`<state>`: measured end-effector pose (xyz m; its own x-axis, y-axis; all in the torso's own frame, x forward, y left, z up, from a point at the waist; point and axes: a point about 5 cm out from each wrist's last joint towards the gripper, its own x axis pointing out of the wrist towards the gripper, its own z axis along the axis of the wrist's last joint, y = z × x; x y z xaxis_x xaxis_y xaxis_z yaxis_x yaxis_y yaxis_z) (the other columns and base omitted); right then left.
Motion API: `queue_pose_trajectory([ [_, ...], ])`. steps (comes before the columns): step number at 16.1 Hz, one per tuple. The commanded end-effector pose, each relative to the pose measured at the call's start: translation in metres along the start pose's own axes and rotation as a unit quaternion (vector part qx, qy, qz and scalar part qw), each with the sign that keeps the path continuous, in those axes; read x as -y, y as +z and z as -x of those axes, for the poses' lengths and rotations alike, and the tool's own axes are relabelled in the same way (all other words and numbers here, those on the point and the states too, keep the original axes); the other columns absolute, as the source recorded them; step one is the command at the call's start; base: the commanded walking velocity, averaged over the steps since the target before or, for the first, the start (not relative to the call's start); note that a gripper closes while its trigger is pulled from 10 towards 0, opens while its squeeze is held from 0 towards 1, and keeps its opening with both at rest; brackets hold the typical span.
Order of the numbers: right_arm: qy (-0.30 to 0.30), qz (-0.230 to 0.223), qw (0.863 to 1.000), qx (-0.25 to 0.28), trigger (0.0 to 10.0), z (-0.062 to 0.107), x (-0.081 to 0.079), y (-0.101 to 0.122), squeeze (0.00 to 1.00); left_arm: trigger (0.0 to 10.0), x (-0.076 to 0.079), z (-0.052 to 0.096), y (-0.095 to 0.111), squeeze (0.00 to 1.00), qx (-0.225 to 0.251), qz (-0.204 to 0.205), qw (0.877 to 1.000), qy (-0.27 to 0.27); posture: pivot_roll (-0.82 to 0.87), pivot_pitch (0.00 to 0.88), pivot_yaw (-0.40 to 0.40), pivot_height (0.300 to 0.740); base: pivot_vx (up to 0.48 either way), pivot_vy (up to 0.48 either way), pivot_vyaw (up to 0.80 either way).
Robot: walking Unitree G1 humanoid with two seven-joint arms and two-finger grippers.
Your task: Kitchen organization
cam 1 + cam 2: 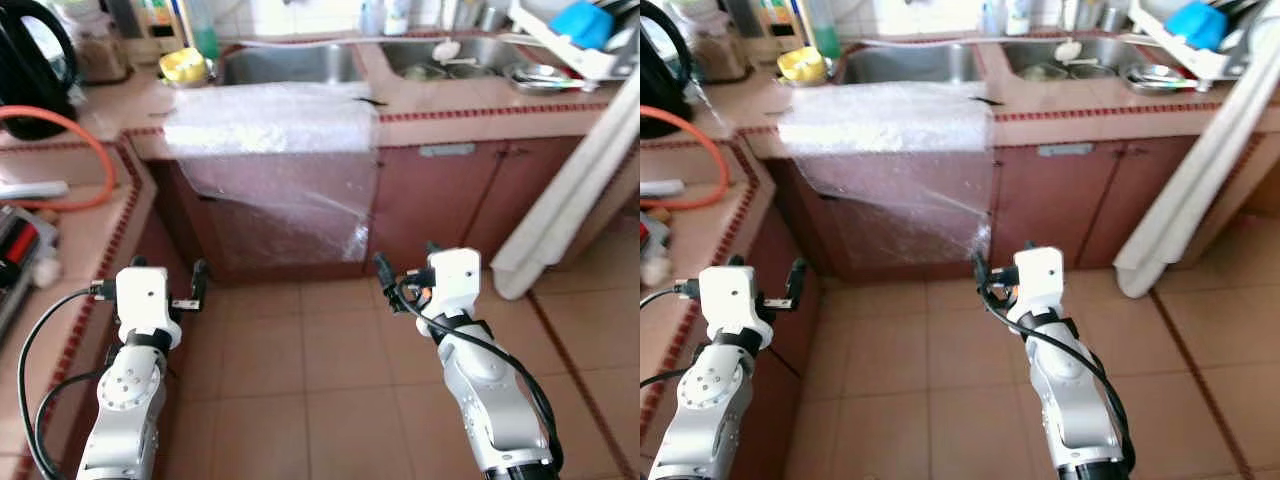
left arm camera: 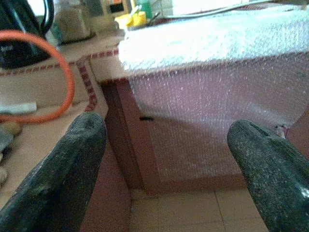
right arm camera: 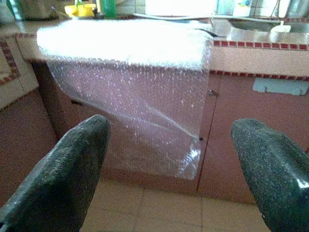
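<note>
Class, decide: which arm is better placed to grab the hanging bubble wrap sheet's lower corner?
Probably the right gripper: open, it sits just below the clear bubble wrap sheet's hanging corner. The left gripper is beside the counter edge.

Open tiled floor ahead, bubble wrap draping cabinet front

daylight enters from behind the sink, strong. bubble wrap glares white on the counter top, blown out in both wrist views. head views sharp at centre, soft toward corners. wrist-view fingers close, out of focus, dark. cabinet fronts shaded.
</note>
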<state>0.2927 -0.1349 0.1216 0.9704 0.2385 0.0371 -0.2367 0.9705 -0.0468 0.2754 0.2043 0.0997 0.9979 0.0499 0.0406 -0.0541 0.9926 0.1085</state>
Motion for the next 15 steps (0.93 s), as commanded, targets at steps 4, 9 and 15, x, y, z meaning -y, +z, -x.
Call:
queue_pose_trajectory([
  [4, -0.012, 0.007, 1.0, 0.001, 10.0, 0.0017, 0.0093, 0.0008, 0.0, 10.0, 0.007, -0.0029, 0.0044, 0.0, 0.008, 0.001, 1.0, -0.01, -0.13, 0.125, 0.078, 0.74, 0.339, 0.0, 0.0],
  [9, -0.007, 0.01, 1.0, 0.001, 10.0, 0.001, 0.0084, 0.0013, 0.0, 10.0, 0.0094, -0.002, 0.0027, 0.0, 0.006, 0.004, 1.0, -0.011, -0.13, 0.125, 0.071, 0.74, 0.345, 0.0, 0.0],
  [15, -0.003, 0.012, 1.0, 0.003, 10.0, -0.0006, 0.0071, 0.0017, 0.0, 10.0, 0.011, -0.0015, 0.0011, 0.0, 0.004, 0.005, 1.0, -0.015, -0.13, 0.114, 0.07, 0.74, 0.345, 0.0, 0.0],
])
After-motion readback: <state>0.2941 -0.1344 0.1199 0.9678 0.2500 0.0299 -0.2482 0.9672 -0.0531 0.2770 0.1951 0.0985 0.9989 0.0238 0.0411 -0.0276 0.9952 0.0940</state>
